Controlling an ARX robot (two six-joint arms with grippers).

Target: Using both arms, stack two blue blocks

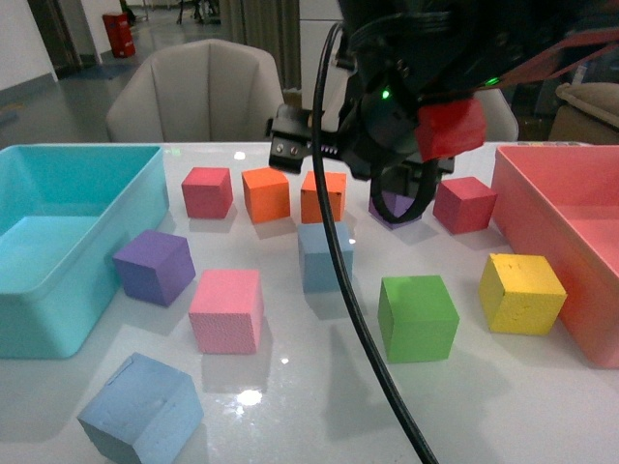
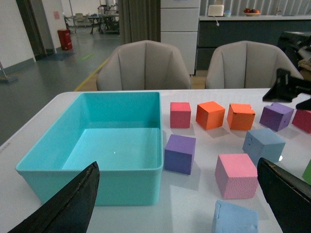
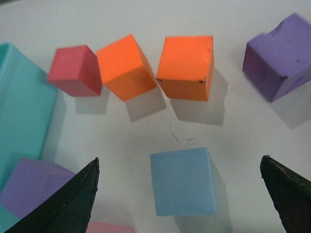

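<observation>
Right gripper (image 3: 180, 159): my fingers (image 3: 73, 199) were spread wide and held nothing. I hung over the far blue block, which showed between them and touched neither.
Left gripper (image 2: 177, 164): also spread wide and empty. I hung high, close by the bin (image 2: 97, 187), with its near wall showing between my fingers (image 2: 68, 204).
Right arm (image 1: 406, 87): black and bulky, with a red part (image 1: 450, 128) and a small green light (image 1: 385, 95). It was raised well to the right of the bin, and its thick cable (image 1: 353, 319) ran down towards me.
Far blue block (image 1: 326, 256): it sat flat on the table (image 1: 503, 406), to the right of the bin and well apart from it, with nothing on top.
Near blue block (image 1: 140, 411): it lay on the table in front of the bin's near right corner, closer to me than the bin and turned cornerwise. It was not stacked.
Purple block (image 1: 153, 266): just right of the bin's right wall. I could not tell whether it touched.
Pink block (image 1: 225, 309): right of the bin, a little farther out than the purple one.
Orange blocks (image 1: 266, 193): two side by side, right of the bin's far corner, with a red block (image 1: 207, 191) between them and the bin.
</observation>
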